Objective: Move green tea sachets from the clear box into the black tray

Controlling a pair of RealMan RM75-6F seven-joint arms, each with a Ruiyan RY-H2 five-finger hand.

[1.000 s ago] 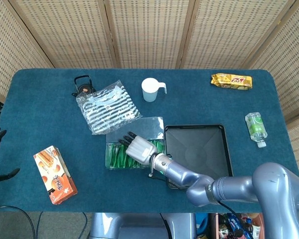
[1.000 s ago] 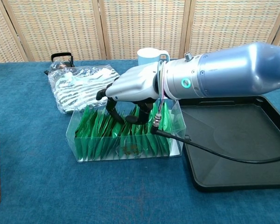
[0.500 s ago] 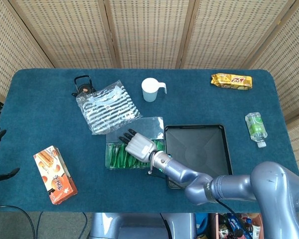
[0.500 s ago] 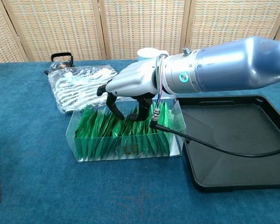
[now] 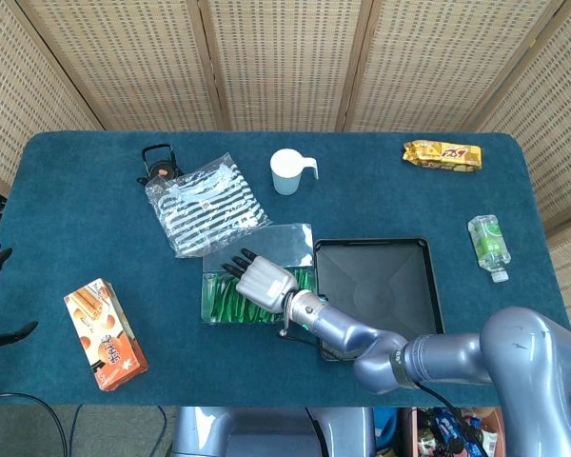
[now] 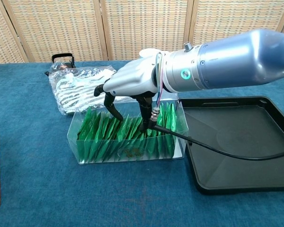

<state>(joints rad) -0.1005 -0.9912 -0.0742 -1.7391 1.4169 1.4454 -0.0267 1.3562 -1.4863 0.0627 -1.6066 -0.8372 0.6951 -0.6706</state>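
Over the clear box (image 6: 85, 142), left of the black tray (image 6: 255, 142), the right hand (image 6: 132, 80) has lifted a little since a moment ago. Its fingers (image 6: 114, 111) now reach down more steeply, tips among the green tea sachets (image 6: 109, 135), which stay packed in the box. Whether it pinches one, I cannot tell.

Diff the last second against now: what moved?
The right robot hand rose slightly over the clear box, fingers uncurling to point down into the green tea sachets; none lifted out. Box, black tray and other items stayed put.
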